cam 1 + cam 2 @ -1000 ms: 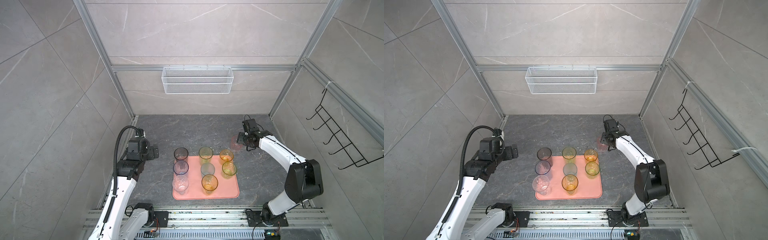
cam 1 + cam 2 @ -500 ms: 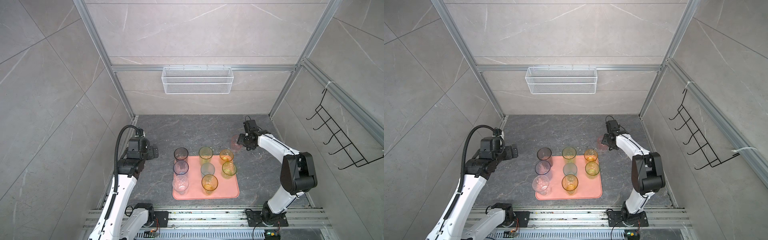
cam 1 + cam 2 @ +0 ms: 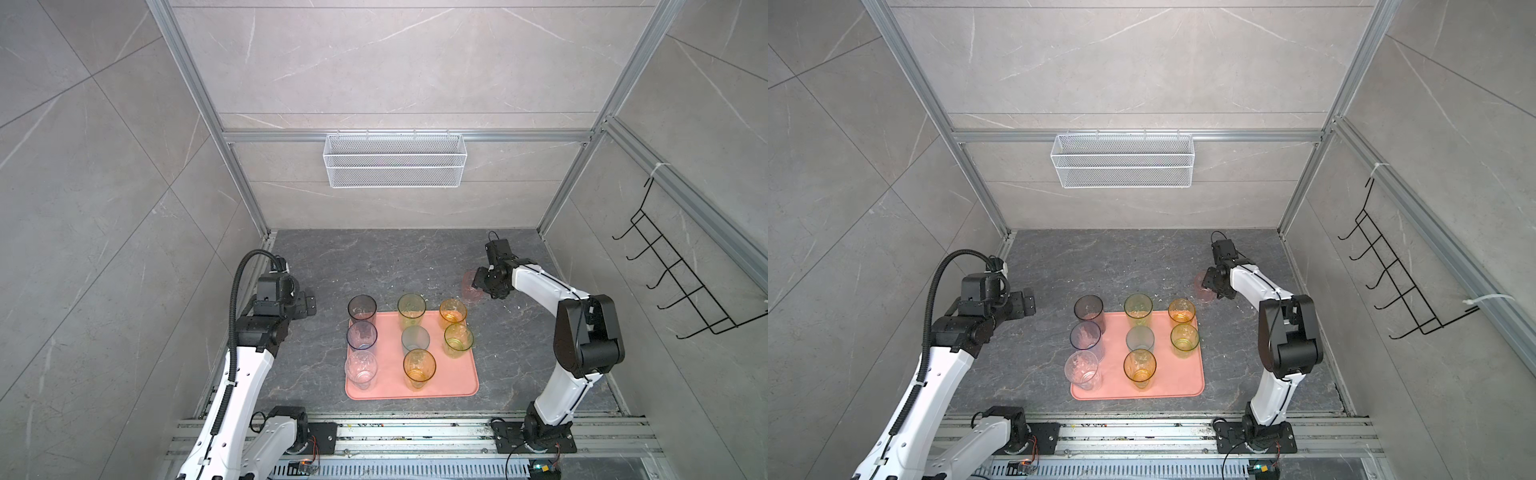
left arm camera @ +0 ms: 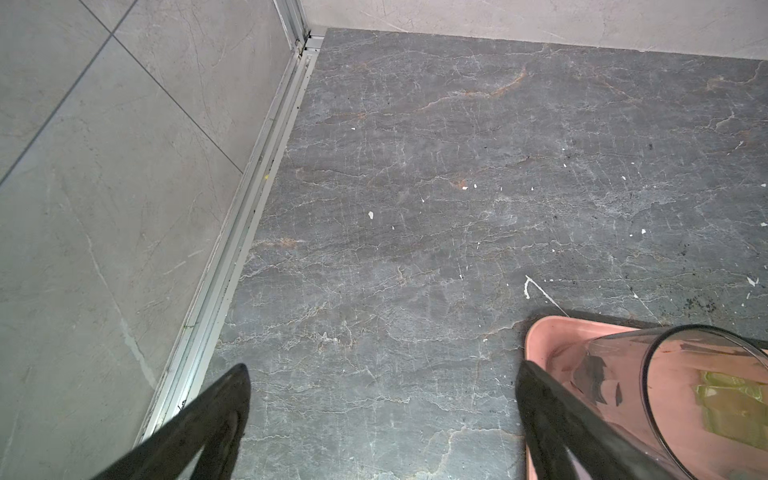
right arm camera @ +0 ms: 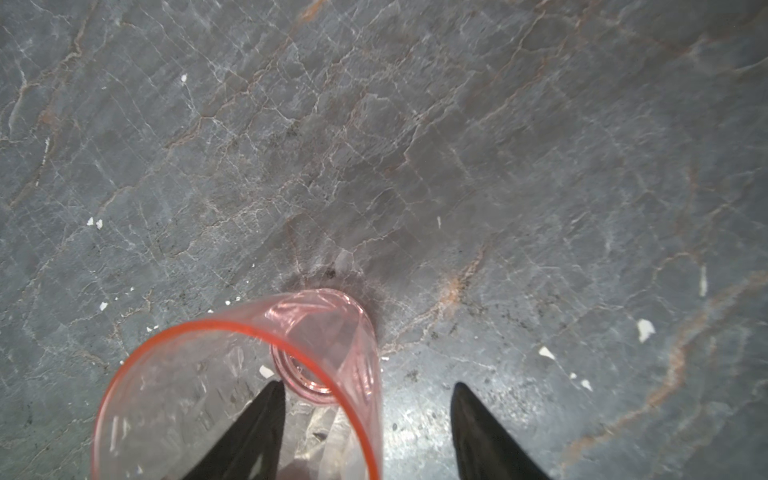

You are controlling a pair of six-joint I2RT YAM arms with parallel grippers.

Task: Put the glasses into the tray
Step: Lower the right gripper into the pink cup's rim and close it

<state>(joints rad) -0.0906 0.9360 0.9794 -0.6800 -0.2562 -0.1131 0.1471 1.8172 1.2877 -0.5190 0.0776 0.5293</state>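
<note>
My right gripper (image 5: 366,384) stands spread, one finger seemingly inside the pink glass (image 5: 187,395), one outside, nothing pinched yet. It stands on the table (image 5: 540,166), just off the tray (image 3: 453,378). Close crooked and it tips; carry low and I clip the orange glass (image 3: 453,316).

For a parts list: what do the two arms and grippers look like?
The left arm and right arm have white shells and black joints. A black ribbed hose runs along the left one. The left gripper and right gripper have black tapered fingers.
</note>
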